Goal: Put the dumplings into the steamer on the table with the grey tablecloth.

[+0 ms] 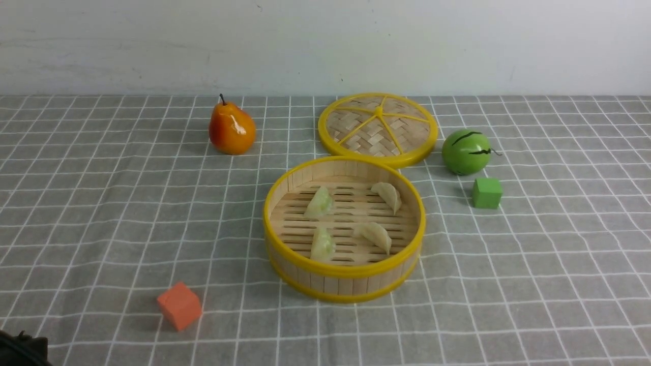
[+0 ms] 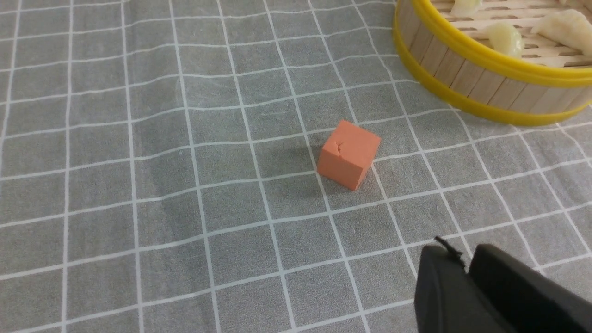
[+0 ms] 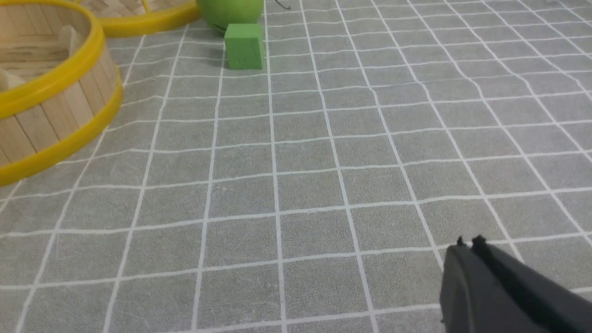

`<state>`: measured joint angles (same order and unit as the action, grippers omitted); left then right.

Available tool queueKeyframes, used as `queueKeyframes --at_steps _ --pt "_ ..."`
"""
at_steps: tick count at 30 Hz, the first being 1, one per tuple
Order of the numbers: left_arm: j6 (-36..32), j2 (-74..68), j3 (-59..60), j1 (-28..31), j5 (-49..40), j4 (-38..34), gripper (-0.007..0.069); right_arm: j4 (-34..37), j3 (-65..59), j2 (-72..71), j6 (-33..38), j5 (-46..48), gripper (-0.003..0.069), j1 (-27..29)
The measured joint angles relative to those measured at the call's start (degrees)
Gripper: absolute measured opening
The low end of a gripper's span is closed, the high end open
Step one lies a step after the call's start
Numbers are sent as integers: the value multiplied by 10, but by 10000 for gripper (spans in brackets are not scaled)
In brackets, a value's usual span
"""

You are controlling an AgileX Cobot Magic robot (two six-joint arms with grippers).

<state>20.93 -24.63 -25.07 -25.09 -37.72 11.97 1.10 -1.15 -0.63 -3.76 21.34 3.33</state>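
Front view: steamer (image 1: 344,278) holds four dumplings (image 1: 319,203); left gripper (image 2: 467,263) and right gripper (image 3: 468,244) closed, empty.

Steamer (image 1: 344,277) mid-table; four dumplings (image 1: 320,203) inside. Lid (image 1: 377,128) behind it, touching. Pear (image 1: 231,130) behind-left. Cube (image 2: 349,154) just beyond left fingers (image 2: 439,282); second cube (image 3: 243,46) far beyond right fingers (image 3: 462,277), melon (image 1: 466,151) behind it.

In the wrist views the steamer (image 2: 485,78) and green ball (image 3: 231,11) ran off the edge, and both arms stayed mostly unseen.
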Motion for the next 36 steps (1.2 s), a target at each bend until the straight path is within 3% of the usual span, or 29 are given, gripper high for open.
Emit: queueKeyframes --at_steps 21,27,32,36 --pt "0 0 0 0 0 0 92 -1 1 0 0 2 -8 0" --pt "0 65 52 1 12 -3 101 -1 1 0 0 2 -4 0" --pt "-8 142 117 38 75 -13 100 -1 1 0 0 2 -1 0" --pt "-84 201 202 107 188 -95 -8 -1 1 0 0 2 2 0"
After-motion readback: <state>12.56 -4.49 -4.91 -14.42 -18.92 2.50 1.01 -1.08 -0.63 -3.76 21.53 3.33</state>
